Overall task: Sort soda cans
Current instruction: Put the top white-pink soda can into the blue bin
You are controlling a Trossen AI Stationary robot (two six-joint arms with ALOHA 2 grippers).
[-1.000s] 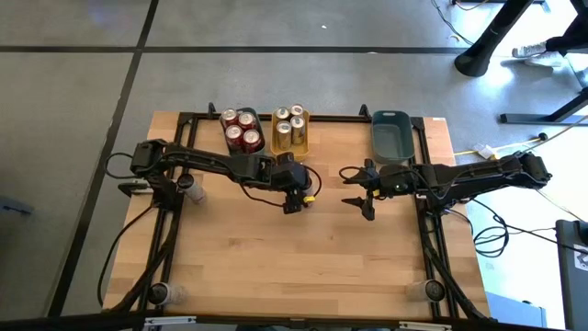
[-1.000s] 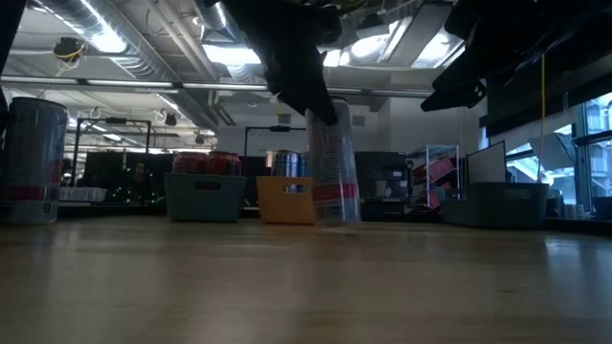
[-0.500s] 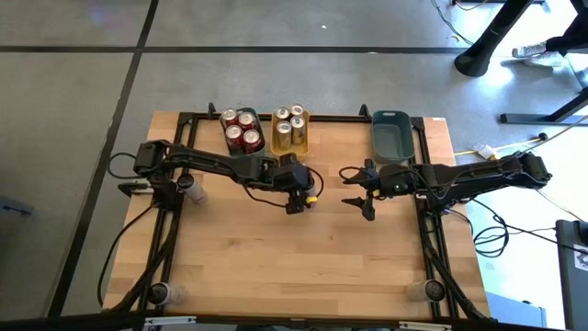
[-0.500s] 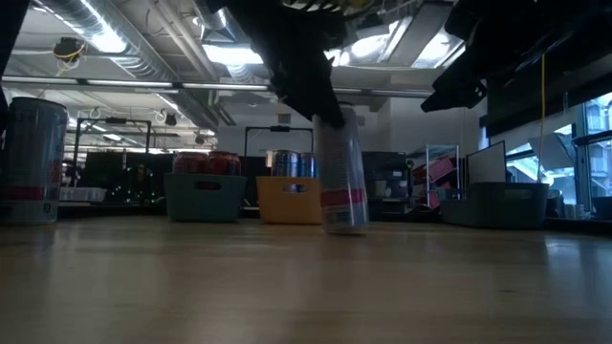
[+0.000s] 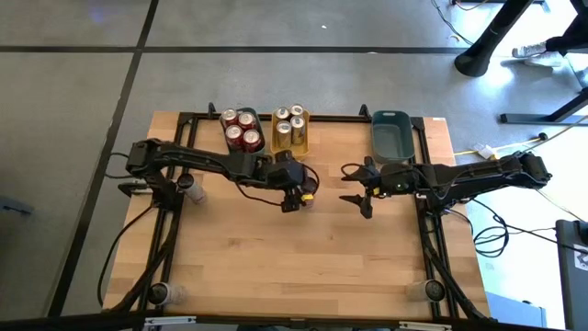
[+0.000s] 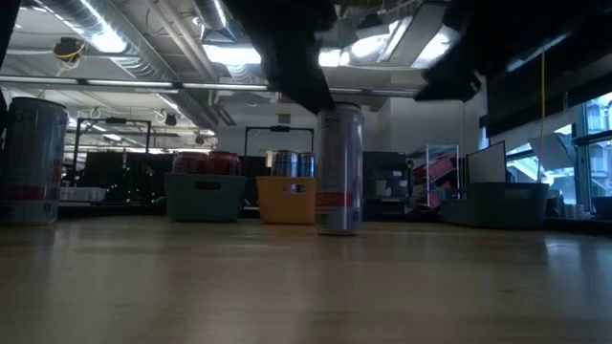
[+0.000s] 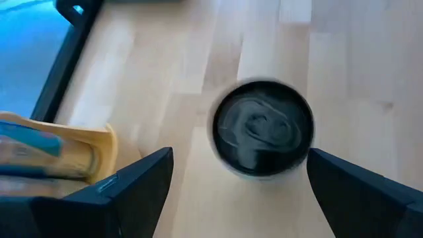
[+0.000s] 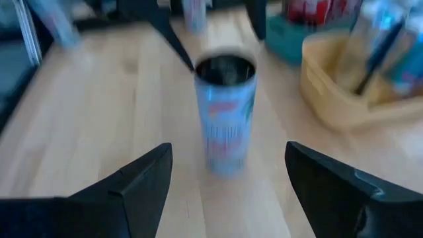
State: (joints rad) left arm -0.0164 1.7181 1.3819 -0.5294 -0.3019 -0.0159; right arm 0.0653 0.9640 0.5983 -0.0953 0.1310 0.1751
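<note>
change: the silver can (image 6: 339, 170) was tilted in the left hand's grip a second ago; it now stands upright on the bench (image 5: 303, 267), near the middle
left hand (image 5: 294, 200): above that can, fingers spread wide and clear of it
right hand (image 5: 357, 188): wide, holding nothing, just beside the can toward the right edge
sorted: red cans in the teal tray (image 5: 229, 138), gold cans in the yellow tray (image 5: 306, 133), both at the far edge
grey-blue tray (image 5: 391, 134): far right, no can in it
stray cans (image 5: 196, 194): two near the left edge, one near the right edge
meaning: probably a handover; the right hand looks set to take the can

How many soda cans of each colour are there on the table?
Red cans: 4
Gold cans: 4
Silver cans: 4
Total: 12
</note>
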